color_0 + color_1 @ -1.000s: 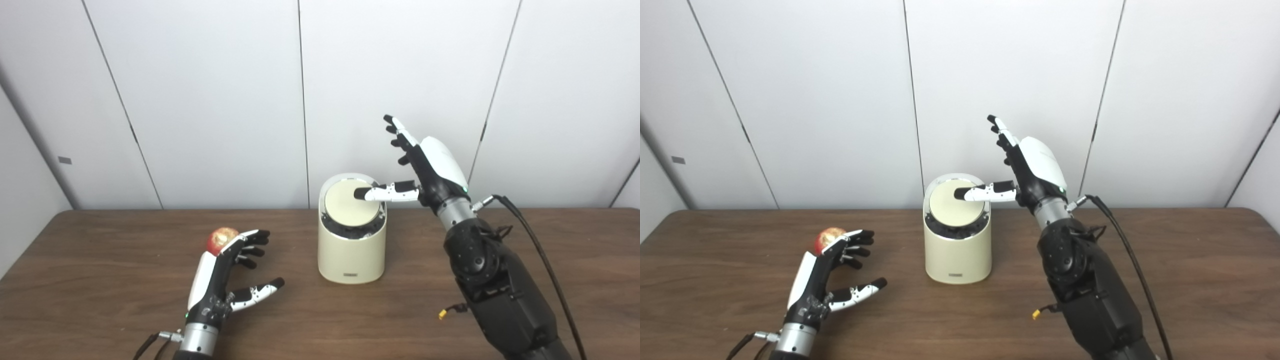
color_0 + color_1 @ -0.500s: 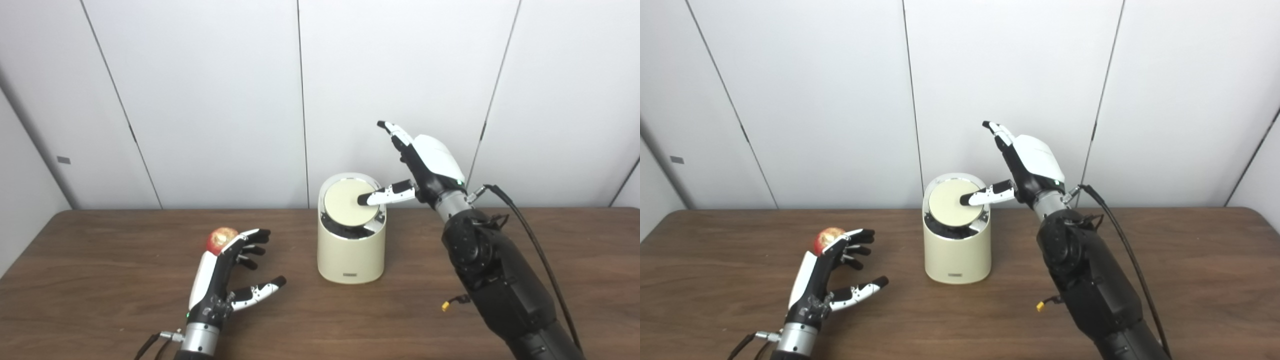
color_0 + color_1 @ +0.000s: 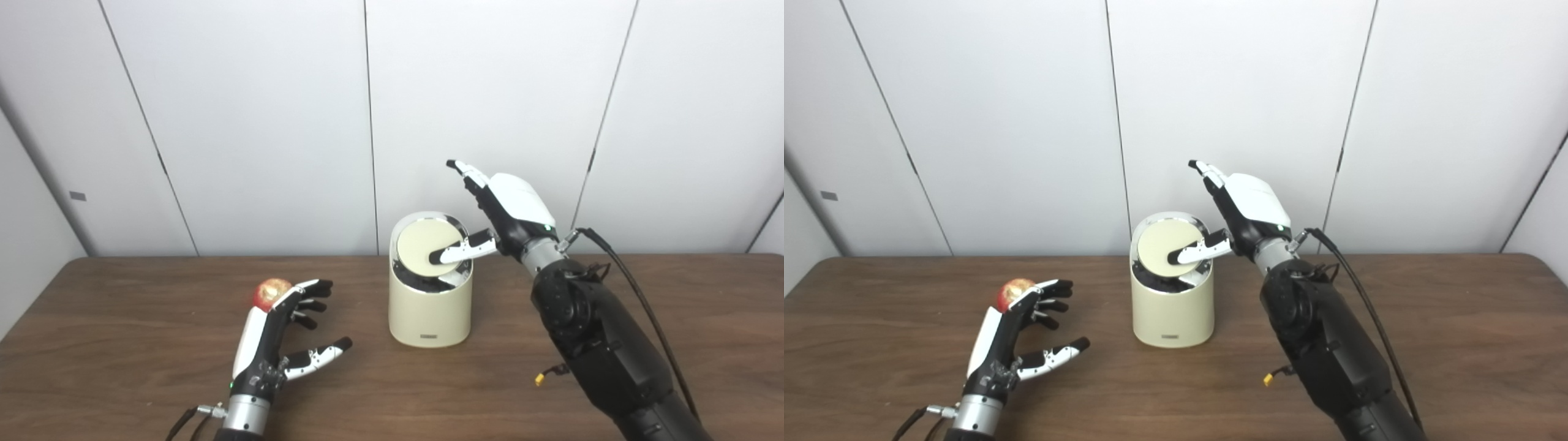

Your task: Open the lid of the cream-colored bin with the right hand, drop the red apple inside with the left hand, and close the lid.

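White wall panels stand behind a dark brown wooden table (image 3: 122, 380). Near the table's middle sits a cream-colored bin (image 3: 430, 306), upright, its round lid (image 3: 425, 246) shut, with a shiny chrome rim that looks dark along its front edge. The right hand (image 3: 511, 208) reaches over the bin from the right, fingers spread apart and holding nothing, its thumb tip just above the lid. To the left, well apart from the bin, the left hand (image 3: 272, 334) rests low over the table, fingers apart and empty. The red apple (image 3: 269, 292) lies on the table just behind that hand's knuckles.
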You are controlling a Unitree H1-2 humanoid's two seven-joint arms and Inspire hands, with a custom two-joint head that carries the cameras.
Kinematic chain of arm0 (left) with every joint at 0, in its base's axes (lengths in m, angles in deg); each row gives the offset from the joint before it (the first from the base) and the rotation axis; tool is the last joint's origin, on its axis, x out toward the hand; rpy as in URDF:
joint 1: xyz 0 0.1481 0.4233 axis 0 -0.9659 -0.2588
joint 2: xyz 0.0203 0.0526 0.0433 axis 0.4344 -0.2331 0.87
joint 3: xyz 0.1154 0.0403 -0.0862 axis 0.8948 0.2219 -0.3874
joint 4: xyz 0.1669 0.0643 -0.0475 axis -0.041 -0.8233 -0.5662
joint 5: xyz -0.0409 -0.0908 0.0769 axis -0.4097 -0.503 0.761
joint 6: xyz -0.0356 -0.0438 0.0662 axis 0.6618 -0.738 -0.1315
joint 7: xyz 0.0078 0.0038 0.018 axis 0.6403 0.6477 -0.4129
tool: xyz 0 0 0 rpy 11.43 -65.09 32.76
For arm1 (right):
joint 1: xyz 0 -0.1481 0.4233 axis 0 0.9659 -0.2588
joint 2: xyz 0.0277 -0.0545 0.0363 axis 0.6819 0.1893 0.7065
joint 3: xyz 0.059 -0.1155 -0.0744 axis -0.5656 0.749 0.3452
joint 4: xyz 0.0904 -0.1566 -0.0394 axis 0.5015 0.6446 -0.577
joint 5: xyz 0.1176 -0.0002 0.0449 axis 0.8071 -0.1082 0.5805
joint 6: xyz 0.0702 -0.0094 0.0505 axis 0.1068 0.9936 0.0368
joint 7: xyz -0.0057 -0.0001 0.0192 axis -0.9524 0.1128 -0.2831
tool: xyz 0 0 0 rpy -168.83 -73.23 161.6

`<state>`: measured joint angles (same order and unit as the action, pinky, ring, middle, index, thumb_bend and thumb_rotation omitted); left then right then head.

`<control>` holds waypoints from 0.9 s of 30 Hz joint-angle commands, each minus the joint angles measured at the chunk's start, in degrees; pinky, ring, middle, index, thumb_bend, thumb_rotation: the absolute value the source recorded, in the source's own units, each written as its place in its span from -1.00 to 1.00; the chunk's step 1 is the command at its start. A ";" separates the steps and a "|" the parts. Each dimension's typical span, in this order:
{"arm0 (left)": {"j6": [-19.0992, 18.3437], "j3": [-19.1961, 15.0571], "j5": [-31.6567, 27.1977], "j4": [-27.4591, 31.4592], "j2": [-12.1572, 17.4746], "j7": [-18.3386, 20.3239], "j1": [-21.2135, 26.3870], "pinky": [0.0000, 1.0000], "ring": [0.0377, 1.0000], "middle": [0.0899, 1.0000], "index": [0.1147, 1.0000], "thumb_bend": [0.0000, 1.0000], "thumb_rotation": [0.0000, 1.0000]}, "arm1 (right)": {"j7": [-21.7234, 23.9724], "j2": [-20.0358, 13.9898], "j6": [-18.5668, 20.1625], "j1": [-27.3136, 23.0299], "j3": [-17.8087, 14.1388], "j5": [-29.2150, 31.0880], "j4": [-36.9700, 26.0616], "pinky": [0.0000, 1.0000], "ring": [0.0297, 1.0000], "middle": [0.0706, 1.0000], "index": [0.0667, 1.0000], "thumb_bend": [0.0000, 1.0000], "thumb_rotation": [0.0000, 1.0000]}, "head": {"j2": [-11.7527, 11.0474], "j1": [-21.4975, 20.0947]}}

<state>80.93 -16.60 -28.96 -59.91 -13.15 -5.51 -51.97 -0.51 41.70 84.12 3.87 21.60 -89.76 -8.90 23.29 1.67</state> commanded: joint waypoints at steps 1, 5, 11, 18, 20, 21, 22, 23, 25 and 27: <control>0.69 -0.21 0.03 2.52 0.16 -0.41 1.83 0.08 0.34 0.45 0.48 0.38 -0.89 | -0.36 0.10 -0.54 -3.34 -0.02 -0.87 -2.47 0.40 0.71 0.89 0.88 0.92 -0.19 | 0.06 0.10; 0.71 -0.19 0.55 2.56 0.29 -0.48 1.85 0.10 0.32 0.44 0.49 0.37 -0.88 | -0.67 0.05 -1.28 -3.19 0.78 -1.72 -2.75 0.35 0.68 0.89 0.89 1.00 0.09 | 0.30 0.24; 0.51 -0.36 0.56 2.82 0.28 -0.50 1.86 0.12 0.33 0.44 0.49 0.37 -0.89 | -0.07 0.28 -0.58 -3.06 1.49 -2.28 -2.97 0.36 0.69 0.88 0.89 0.97 -0.04 | 0.53 0.19; 0.30 -0.42 0.39 3.04 0.31 -0.33 1.83 0.10 0.33 0.45 0.49 0.36 -0.87 | 0.95 0.69 1.06 -2.95 1.85 -3.36 -2.20 0.38 0.69 0.91 0.90 0.89 -0.24 | 0.57 0.24; 0.18 -0.44 0.36 3.21 0.26 -0.31 1.77 0.09 0.33 0.45 0.49 0.37 -0.88 | 0.99 0.65 1.19 -2.93 1.90 -3.49 -1.94 0.37 0.69 0.91 0.90 0.88 -0.26 | 0.55 0.27; 0.19 -0.42 0.42 3.26 0.26 -0.33 1.75 0.10 0.33 0.45 0.48 0.36 -0.88 | 1.04 0.60 1.28 -2.92 1.87 -3.49 -1.81 0.38 0.69 0.91 0.90 0.88 -0.26 | 0.55 0.27; 0.19 -0.41 0.48 3.30 0.28 -0.34 1.71 0.10 0.33 0.45 0.48 0.36 -0.88 | 1.09 0.55 1.40 -2.92 1.86 -3.53 -1.70 0.39 0.70 0.91 0.90 0.87 -0.26 | 0.59 0.30; 0.12 -0.39 0.61 3.39 0.32 -0.34 1.66 0.10 0.33 0.45 0.48 0.36 -0.88 | 1.14 0.50 1.53 -2.92 1.84 -3.56 -1.65 0.39 0.70 0.91 0.90 0.87 -0.26 | 0.65 0.25; 0.36 -0.36 0.48 3.26 0.44 -0.23 1.65 0.10 0.33 0.45 0.49 0.35 -0.88 | 1.25 0.37 1.82 -2.94 1.83 -3.67 -1.65 0.40 0.70 0.91 0.90 0.87 -0.26 | 0.66 0.20; 0.57 -0.36 0.27 3.10 0.57 -0.10 1.65 0.10 0.33 0.45 0.50 0.34 -0.88 | 1.17 0.30 2.11 -2.96 1.79 -3.63 -1.55 0.40 0.70 0.92 0.91 0.87 -0.26 | 0.68 0.22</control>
<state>80.72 -16.68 -28.66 -58.74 -13.23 -5.38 -51.97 0.74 42.38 86.19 3.81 23.75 -92.30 -9.68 23.91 1.85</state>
